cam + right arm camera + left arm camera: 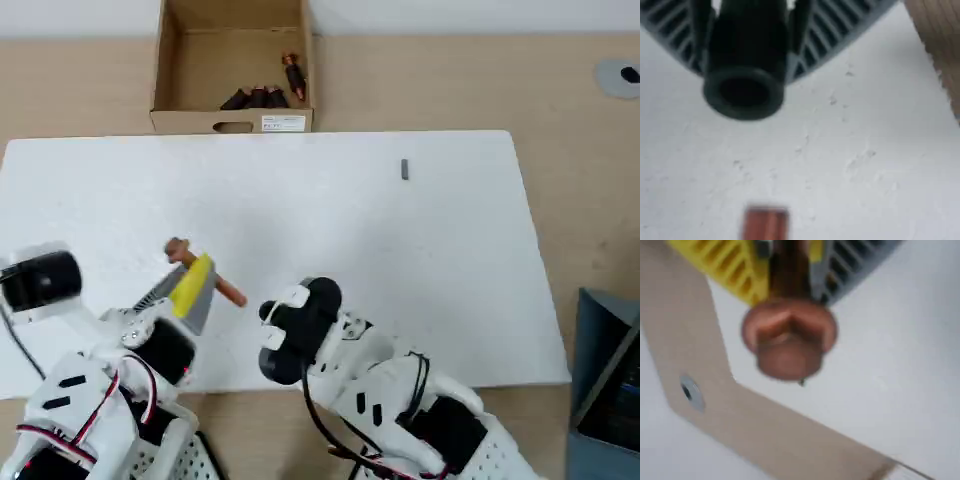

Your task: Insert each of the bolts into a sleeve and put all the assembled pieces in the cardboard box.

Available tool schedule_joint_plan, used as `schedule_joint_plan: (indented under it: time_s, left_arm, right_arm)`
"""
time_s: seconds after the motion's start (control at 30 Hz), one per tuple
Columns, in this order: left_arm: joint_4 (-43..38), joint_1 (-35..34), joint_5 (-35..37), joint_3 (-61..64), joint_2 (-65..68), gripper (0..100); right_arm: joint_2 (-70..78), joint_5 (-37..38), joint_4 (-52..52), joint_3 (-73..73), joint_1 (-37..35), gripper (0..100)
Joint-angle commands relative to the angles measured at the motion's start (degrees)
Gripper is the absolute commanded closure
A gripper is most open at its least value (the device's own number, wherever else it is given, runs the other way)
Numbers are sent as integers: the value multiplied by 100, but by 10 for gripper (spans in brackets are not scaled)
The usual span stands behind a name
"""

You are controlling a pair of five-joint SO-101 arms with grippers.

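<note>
Your left arm (95, 395) and right arm (375, 395) crowd the near edge. Its left gripper (197, 280) is clenched on the copper bolt (229, 290), tip pointing right. The right gripper (747, 25) grasps the black sleeve (743, 87), with the bolt's tip near its open end. Line up both axes before you push, and feed slowly, because a tilt would likely jam. On the white mat (420, 280) a small grey piece (404, 169) lies well clear. Beyond it, the cardboard box (170, 75) holds finished pieces (257, 98).
</note>
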Motion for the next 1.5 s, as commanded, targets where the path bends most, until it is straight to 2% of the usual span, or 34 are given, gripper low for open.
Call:
schedule_joint_plan:
  time_s: [0.0,0.23,0.53,0.8,1.47]
  left_arm:
    - [-158,229,18,132,-22,997]
    - [-167,545,9,396,-22,997]
    - [-193,545,9,651,-22,997]
    - [-695,545,9,1002,-22,997]
    - [-958,492,35,791,-22,997]
  right_arm:
    - [-31,62,-185,-22,-119,989]
    - [-31,62,-185,-31,-119,989]
    - [-31,62,-185,-31,-119,989]
    - [-31,62,-185,-31,-119,989]
    - [-31,62,-176,-22,-119,989]
